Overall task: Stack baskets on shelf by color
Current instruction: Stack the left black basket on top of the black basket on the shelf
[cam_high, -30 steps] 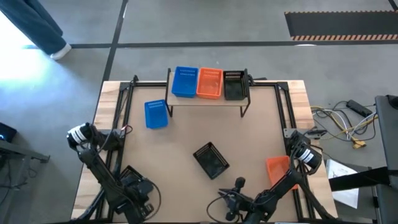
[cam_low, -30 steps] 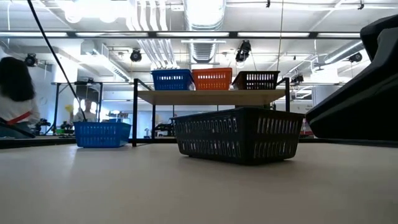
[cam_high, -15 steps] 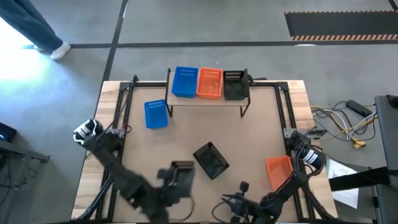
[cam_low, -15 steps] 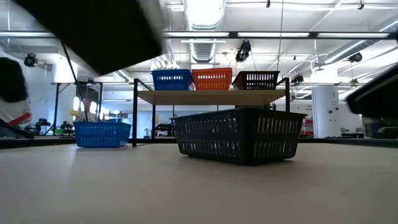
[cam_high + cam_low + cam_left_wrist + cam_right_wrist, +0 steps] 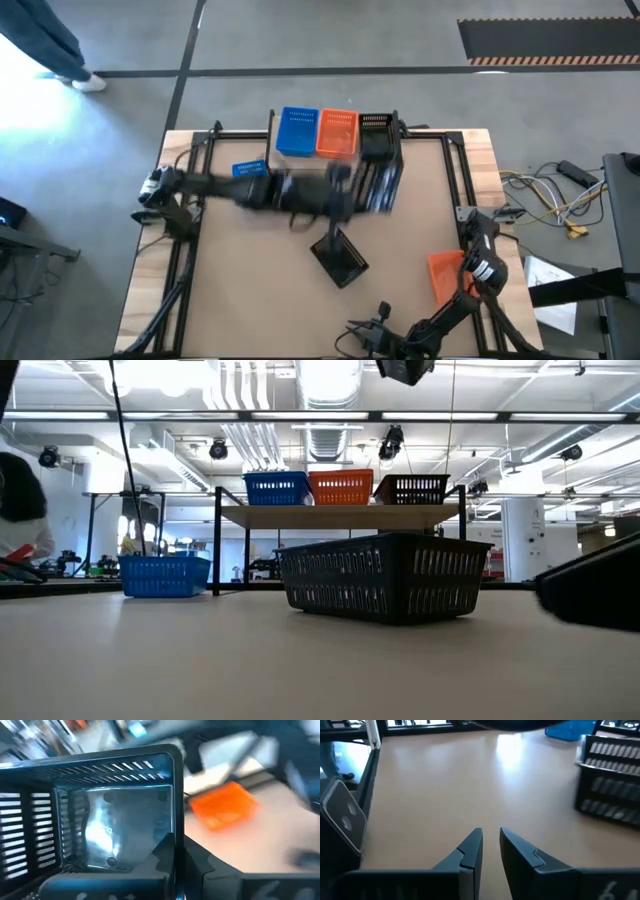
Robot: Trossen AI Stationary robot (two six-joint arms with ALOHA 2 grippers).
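Grip state first: we are pinching one wall of a black basket (image 5: 115, 820) between the fingers of the left gripper (image 5: 175, 849), pressed together on the rim so the basket hangs off one side and its open top is left free for nesting. In the high view we are holding this arm stretched across the table, with the load blurred just in front of the right end of the shelf (image 5: 340, 516). We judge this end is chosen because the shelf's black basket (image 5: 375, 135) is sitting there, beside the shelf's orange basket (image 5: 337, 133) and the shelf's blue basket (image 5: 297, 131).

We are keeping the right gripper (image 5: 490, 842) low at the near right of the table, fingers slightly apart and holding nothing, clear of the working arm.

Three baskets are waiting on the table: a second black basket (image 5: 340, 258) at the middle, an orange basket (image 5: 447, 272) at the right, a blue basket (image 5: 250, 169) left of the shelf
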